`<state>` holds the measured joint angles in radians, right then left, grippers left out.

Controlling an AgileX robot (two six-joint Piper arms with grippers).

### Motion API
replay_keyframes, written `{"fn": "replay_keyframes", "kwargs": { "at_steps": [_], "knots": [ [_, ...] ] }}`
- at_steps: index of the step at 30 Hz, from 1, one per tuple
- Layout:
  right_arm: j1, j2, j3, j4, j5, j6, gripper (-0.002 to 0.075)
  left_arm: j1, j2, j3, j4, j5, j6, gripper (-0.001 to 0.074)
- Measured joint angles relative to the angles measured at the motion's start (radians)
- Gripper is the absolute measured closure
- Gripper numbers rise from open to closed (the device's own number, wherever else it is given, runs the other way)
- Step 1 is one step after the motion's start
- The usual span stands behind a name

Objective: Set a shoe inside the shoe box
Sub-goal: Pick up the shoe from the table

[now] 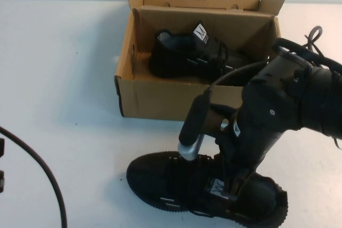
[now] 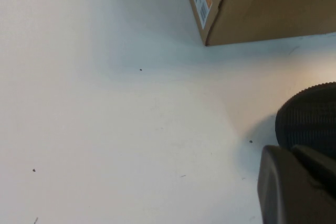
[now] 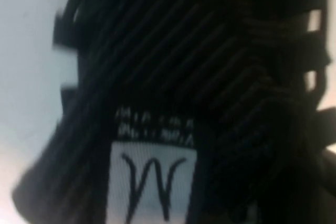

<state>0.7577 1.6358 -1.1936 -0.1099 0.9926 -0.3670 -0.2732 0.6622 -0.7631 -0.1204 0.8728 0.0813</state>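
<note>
The brown cardboard shoe box [image 1: 155, 97] stands open at the back centre of the white table, its lid flap up. One black mesh shoe [image 1: 181, 57] lies inside it. The second black shoe [image 1: 160, 180] lies on the table in front of the box, toe to the left. My right gripper [image 1: 233, 184] is pressed down at this shoe's tongue and opening. The right wrist view is filled by the shoe's laces [image 3: 210, 77] and white logo tag [image 3: 152, 182]. My left gripper [image 2: 294, 150] is shut and empty, high over the table left of the shoe's toe [image 2: 310, 114], with the box corner [image 2: 262, 9] beyond.
A black cable [image 1: 43, 169] curves across the table's front left. Dark cables or laces [image 1: 315, 38] show behind my right arm at the right edge. Bare white table [image 1: 64, 78] lies left of the box.
</note>
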Motion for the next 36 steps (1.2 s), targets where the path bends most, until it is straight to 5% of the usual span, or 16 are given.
{"fn": "replay_keyframes", "kwargs": {
  "at_steps": [5,14,22,30,36],
  "knots": [
    [0.000,0.000,0.000,-0.002,0.003,-0.054,0.0679,0.000,0.000,0.000,0.000,0.000,0.000,0.0736],
    [0.000,-0.005,-0.002,-0.099,-0.031,0.003,0.0349,0.000,0.000,0.000,0.000,0.000,0.000,0.0736],
    [0.000,-0.007,-0.103,-0.083,0.068,0.019,0.0320,0.000,0.000,0.000,0.000,0.000,0.002,0.0736],
    [0.012,-0.015,-0.218,0.224,0.137,-0.143,0.0319,0.000,0.000,0.000,0.000,0.000,0.002,0.0736],
    [0.065,0.062,-0.218,0.174,0.197,-0.123,0.0312,0.000,0.000,0.000,0.000,0.007,0.002,0.0736]
  ]
}}
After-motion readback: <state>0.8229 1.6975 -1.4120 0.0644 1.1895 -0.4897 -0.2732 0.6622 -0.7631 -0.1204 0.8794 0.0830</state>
